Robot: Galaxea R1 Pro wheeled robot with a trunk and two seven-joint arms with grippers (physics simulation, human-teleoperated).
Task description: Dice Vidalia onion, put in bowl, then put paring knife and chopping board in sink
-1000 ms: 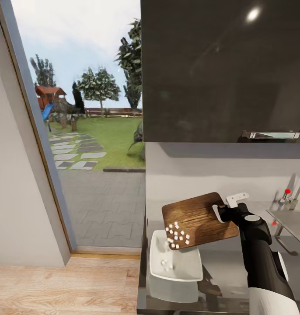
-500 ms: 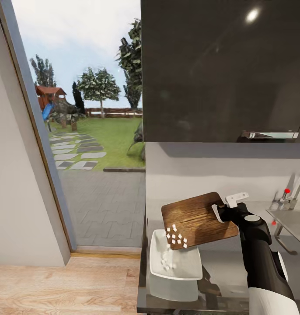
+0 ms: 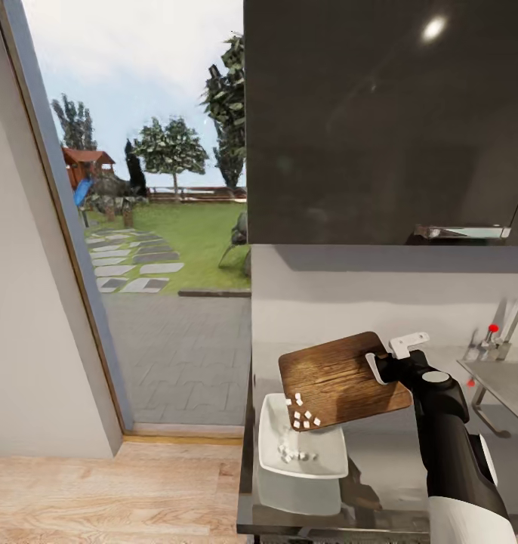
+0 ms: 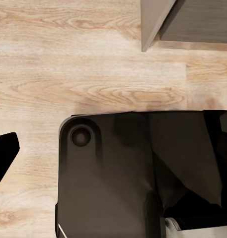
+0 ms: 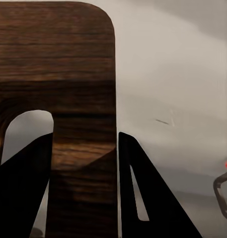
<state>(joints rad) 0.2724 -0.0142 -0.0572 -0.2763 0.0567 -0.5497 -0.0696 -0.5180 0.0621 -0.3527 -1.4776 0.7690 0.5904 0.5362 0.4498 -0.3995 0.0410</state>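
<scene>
My right gripper [image 3: 381,363] is shut on the handle end of the brown wooden chopping board [image 3: 342,374] and holds it tilted above the white bowl [image 3: 268,431]. Several pale bits of diced onion [image 3: 304,417] cling near the board's low edge, right over the bowl. More diced bits [image 3: 293,455] lie inside the bowl. In the right wrist view the board's handle strip [image 5: 83,148] runs between the two dark fingers [image 5: 143,193]. The left wrist view looks down on wooden floor [image 4: 93,59], with one dark fingertip [image 4: 1,156] at the edge. The paring knife is out of view.
The bowl stands at the left end of the grey countertop [image 3: 395,468], close to its edge. The steel sink [image 3: 508,378] and its tap with a red knob [image 3: 493,328] are at the far right. A dark wall cabinet [image 3: 387,121] hangs overhead. A glass door [image 3: 153,227] is to the left.
More onion bits have slid down the tilted board and dropped into the bowl. Board and right arm have hardly moved.
</scene>
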